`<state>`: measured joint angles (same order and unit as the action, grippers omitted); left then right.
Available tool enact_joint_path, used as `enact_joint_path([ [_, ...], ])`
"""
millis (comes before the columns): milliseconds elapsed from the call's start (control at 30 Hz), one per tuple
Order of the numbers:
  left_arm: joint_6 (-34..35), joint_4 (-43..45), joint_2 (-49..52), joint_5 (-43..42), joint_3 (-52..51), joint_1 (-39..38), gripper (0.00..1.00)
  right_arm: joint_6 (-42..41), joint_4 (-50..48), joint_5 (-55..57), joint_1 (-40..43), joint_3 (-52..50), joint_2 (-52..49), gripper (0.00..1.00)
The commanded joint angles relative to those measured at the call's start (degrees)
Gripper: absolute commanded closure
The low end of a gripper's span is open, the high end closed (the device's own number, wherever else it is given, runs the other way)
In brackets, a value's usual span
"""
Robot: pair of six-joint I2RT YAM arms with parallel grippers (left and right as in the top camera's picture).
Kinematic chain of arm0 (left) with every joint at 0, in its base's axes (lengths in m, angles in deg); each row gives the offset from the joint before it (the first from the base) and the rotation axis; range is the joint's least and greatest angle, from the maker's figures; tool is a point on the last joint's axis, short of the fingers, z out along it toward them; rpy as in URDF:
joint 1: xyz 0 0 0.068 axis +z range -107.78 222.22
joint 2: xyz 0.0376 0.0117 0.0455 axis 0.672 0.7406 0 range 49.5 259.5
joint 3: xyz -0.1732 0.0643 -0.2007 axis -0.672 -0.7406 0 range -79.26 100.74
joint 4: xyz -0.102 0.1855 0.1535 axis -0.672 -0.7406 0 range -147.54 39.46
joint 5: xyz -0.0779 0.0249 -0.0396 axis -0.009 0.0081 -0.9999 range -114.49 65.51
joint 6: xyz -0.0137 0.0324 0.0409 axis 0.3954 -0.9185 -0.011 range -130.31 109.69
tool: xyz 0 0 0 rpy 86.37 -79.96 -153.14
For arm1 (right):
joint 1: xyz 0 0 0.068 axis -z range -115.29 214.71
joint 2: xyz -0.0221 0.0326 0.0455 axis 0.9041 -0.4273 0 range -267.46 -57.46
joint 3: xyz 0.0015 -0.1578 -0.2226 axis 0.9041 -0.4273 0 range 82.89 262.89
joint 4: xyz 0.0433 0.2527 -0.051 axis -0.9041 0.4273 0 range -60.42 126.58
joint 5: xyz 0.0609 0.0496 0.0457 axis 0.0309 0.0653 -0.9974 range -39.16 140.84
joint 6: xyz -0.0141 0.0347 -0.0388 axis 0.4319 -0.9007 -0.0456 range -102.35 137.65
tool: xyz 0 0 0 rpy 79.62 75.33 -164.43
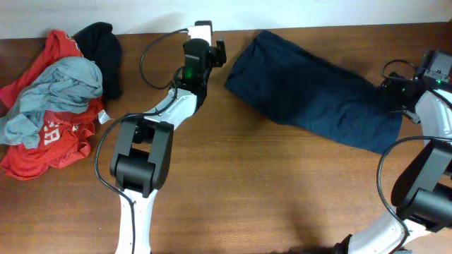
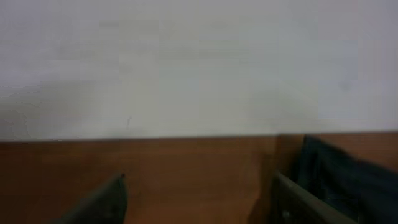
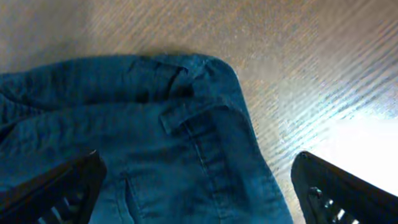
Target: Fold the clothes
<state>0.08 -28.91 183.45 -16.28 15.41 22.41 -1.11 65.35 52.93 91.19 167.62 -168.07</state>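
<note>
Left gripper (image 2: 199, 186): jaws spread wide with nothing between them. It is held well above the table's far edge, just left of the shorts' upper corner.
Right gripper (image 3: 198, 163): jaws spread wide and gripping nothing. It is just above one end of the shorts, where a belt loop shows.
Shorts (image 1: 311, 92): dark navy, lying as a long slanted band on the right half of the table, between the two grippers.
Table (image 1: 247, 183): brown wood.
Clothes pile (image 1: 49, 120): red, grey and black garments heaped at the far left, well apart from the shorts.
</note>
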Motion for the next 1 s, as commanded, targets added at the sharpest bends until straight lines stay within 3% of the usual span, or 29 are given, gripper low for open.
enact_joint_path([
  [0,-3.5,-1.9,-1.8,-0.8,1.3,0.0,0.26,0.3,1.3,-1.3,-0.5,1.1,1.6,0.01],
  [133,-10.1,-5.9,-5.2,-8.4,2.2,-0.1,0.13,1.8,2.0,-7.3,-1.9,3.1,4.9,0.01],
  [267,-11.5,-11.3,-6.6,-15.2,5.9,-0.1,0.13,2.4,3.5,-16.6,-4.6,3.4,6.6,0.01],
  [433,-11.5,-13.7,-6.6,-23.6,7.4,-0.1,0.13,2.1,6.3,-16.5,-11.2,3.3,5.5,0.01],
  [467,-11.5,-13.8,-6.6,-23.8,7.4,-0.1,0.13,2.5,6.8,-16.0,-12.4,3.3,5.2,0.01],
  [533,-11.5,-14.5,-6.6,-23.9,7.4,-0.3,0.02,2.4,7.1,-14.4,-15.4,3.3,4.1,0.0],
  [700,-13.6,-14.3,-6.3,-23.9,7.4,-2.5,0.01,-0.2,7.4,-13.7,-18.8,3.3,2.0,0.02],
  [967,-17.4,-13.3,-3.2,-24.0,7.4,-6.4,0.01,-1.4,11.2,-15.6,-14.6,3.3,3.9,0.0],
])
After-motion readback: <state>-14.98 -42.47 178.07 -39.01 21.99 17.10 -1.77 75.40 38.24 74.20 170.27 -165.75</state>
